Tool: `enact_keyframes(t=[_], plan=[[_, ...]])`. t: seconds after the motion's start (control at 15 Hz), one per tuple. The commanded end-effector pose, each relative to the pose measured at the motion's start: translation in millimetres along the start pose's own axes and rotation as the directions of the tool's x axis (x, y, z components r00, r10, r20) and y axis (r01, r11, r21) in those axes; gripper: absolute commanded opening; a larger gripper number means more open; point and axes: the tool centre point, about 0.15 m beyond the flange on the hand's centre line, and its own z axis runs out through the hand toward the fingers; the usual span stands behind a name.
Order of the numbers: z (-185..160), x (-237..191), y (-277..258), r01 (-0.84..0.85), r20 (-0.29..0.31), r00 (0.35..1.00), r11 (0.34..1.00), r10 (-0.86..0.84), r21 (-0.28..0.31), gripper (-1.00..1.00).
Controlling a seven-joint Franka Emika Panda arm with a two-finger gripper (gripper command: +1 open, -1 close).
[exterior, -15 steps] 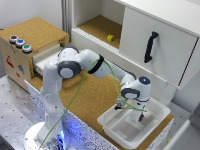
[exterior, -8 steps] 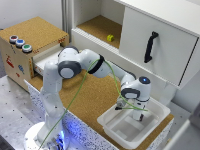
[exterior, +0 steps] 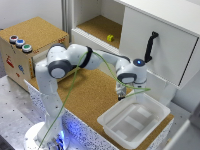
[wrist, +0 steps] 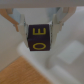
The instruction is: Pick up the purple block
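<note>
- Exterior view: the gripper (exterior: 123, 95) is seen at the far corner of the white tray (exterior: 156, 111), above the cork tabletop (exterior: 85, 92). The purple block cannot be made out here, being hidden under the wrist. A yellow-green object (exterior: 110, 37) lies well apart on the cabinet shelf (exterior: 95, 26) and is not to be touched.
- Compared with the exterior frames from half a second and a second before, a clear shift of the arm upward and sideways is noticed; the tray appears unmoved.
- Wrist view: the purple block (wrist: 39, 37) is seen between the two fingers (wrist: 20, 22), yellow markings facing the camera. The jaws are closed against its two sides, so it is judged gripped.
- The lift is best made straight upward and slowly, with clamping pressure kept steady, so that the block is not twisted out and the tray rim is cleared.
</note>
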Motion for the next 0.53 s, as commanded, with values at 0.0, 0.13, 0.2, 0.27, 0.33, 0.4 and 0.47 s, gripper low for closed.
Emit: enact_keyframes(t=[0.0,0.13,0.2,0.27,0.33,0.4,0.47], plan=[[-35,-95,-114,0.282,-0.116,0.954,0.959,-0.277,0.026,-1.0],[-32,-115,-150,0.376,-0.096,0.924,0.925,-0.37,0.05,-1.0],[-32,-127,-173,0.427,-0.089,0.903,0.902,-0.42,0.072,-1.0],[-33,-138,-194,0.47,-0.088,0.882,0.877,-0.463,0.096,-1.0],[-36,-148,-217,0.518,-0.094,0.855,0.848,-0.51,0.112,-1.0],[-40,-158,-245,0.569,-0.094,0.823,0.811,-0.561,0.136,-1.0],[-48,-165,-269,0.595,-0.101,0.803,0.79,-0.587,0.148,-1.0]])
